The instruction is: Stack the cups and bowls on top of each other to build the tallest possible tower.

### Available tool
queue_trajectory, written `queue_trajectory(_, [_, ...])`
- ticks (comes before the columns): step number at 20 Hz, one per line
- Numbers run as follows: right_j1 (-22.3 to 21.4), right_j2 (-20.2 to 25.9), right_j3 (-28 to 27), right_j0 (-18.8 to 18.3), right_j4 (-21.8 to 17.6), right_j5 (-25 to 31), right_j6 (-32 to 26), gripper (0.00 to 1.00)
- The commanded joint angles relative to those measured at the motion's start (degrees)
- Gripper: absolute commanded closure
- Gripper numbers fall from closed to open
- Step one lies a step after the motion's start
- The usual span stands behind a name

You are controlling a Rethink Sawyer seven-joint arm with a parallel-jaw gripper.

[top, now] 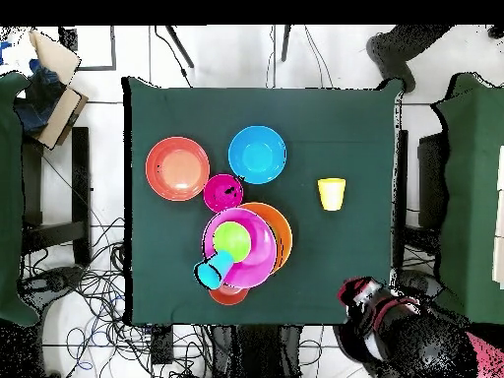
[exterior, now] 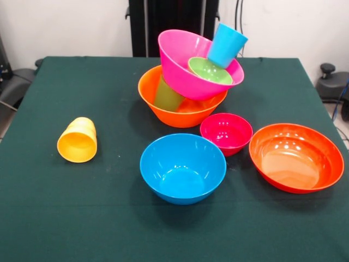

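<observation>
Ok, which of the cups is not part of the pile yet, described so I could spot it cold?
Start at the leaning pile of bowls toward the back of the green table. Look well off to its left in the front view: the yellow cup lies alone on its side, mouth toward the camera. It touches nothing, unlike the blue cup and green cup in the pile.

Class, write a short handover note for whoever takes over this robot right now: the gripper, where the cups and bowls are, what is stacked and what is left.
Gripper: the arm sits off the table's corner; open or shut cannot be told.
Tower: the big orange bowl holds the green cup. The pink bowl rests tilted on them, with the small green bowl and the leaning blue cup inside it.
Loose on the table: the yellow cup on its side, the blue bowl, the small magenta bowl and the wide red-orange bowl.
Left: add those four; the pile leans, so go gently.
</observation>
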Motion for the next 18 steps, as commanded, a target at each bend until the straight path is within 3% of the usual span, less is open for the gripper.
queue_trajectory(1, [15.0, 4.7, -15.7, 5.3, -11.2, 7.6, -11.9, 0.0])
queue_trajectory(7, [26.7, 2.9, -26.6, 10.1, -16.5, 9.3, -11.8, 0.0])
queue_trajectory(14, [32.9, 1.3, -36.2, 13.7, -17.8, 13.1, -10.9, 0.0])
queue_trajectory(18, [37.9, 1.1, -45.0, 16.3, -19.3, 17.2, -12.5, 0.0])
